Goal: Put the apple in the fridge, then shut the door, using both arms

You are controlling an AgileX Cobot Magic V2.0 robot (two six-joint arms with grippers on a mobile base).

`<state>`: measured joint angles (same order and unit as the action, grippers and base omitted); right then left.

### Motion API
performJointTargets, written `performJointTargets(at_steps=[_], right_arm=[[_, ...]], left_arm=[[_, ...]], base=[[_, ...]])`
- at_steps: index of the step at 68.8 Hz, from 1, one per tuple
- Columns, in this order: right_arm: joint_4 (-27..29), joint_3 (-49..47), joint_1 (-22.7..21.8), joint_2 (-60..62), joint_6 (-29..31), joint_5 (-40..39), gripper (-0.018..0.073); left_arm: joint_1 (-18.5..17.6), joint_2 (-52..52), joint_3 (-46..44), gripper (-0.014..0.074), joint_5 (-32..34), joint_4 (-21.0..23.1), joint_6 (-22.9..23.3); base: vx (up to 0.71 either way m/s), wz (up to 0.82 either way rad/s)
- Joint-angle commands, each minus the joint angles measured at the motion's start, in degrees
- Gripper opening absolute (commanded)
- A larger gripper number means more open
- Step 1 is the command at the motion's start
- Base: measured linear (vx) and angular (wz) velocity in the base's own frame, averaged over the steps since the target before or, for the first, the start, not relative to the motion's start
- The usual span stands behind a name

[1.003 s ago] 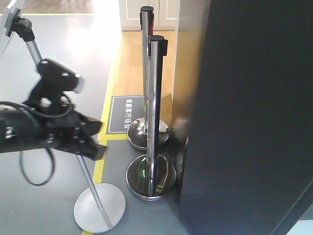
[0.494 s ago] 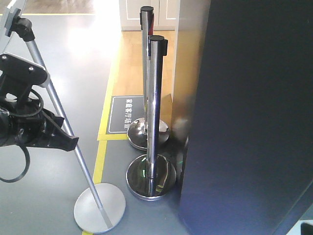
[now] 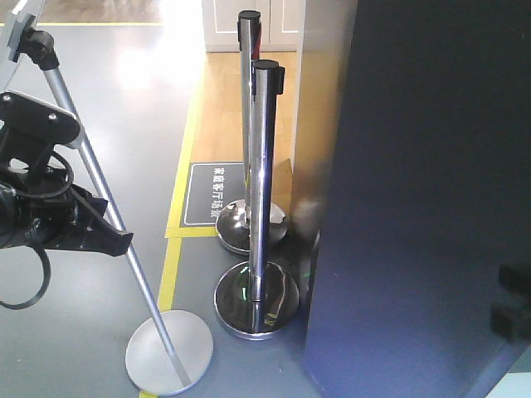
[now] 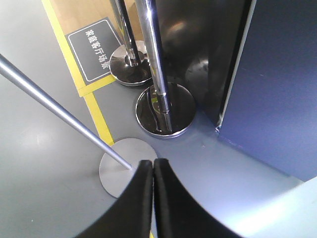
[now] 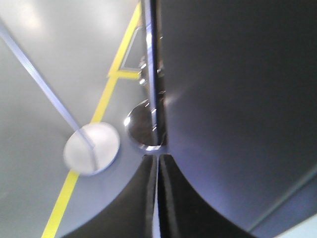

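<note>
The fridge shows only as a tall dark grey panel (image 3: 431, 191) filling the right of the front view, and again as a bluish-dark panel (image 4: 282, 84) with a pale strip along its edge. Its white interior is not visible, and I cannot tell the door from the side panels. The apple is out of view. My left arm (image 3: 50, 220) is at the left edge, away from the fridge. The left gripper (image 4: 153, 163) is shut and empty above the grey floor. My right gripper (image 5: 157, 157) is shut and empty close to the dark panel (image 5: 233, 99). A blurred black part of it (image 3: 514, 303) shows at the right edge.
Two chrome barrier posts (image 3: 264, 166) (image 3: 247, 99) on round bases stand just left of the fridge. A slanted silver pole (image 3: 91, 174) with a disc base (image 3: 168, 351) crosses behind the left arm. Yellow floor tape (image 3: 178, 240) and a dark floor sign (image 3: 214, 192) lie behind.
The left arm drew back to the left a second ago and has since stayed still. A black part of the right gripper has risen into the front view at the right edge.
</note>
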<state>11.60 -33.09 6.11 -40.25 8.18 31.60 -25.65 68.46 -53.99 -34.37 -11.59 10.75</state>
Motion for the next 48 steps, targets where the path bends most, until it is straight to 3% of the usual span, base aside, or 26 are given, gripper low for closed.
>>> performJointTargets(at_steps=[1,13,48], right_arm=[[-3.2,-1.4,-0.2,-3.7,-1.0,-11.1,-0.0006],[-8.1,-4.6,-1.6,-10.9,-3.0,-18.7,-0.0006],[-11.1,-19.7,-17.7,-22.9,-4.2,-20.0,-0.0004]], left_arm=[[0.0,-1.4,-1.5,-0.0006,2.8,-0.6,0.6],[0.0,-1.4,-1.5,-0.0006,2.8,-0.6,0.6],[0.0,-1.4,-1.5,-0.0006,2.9,-0.6,0.6]], base=[[0.0,0.0],[0.0,0.0],[0.0,0.0]])
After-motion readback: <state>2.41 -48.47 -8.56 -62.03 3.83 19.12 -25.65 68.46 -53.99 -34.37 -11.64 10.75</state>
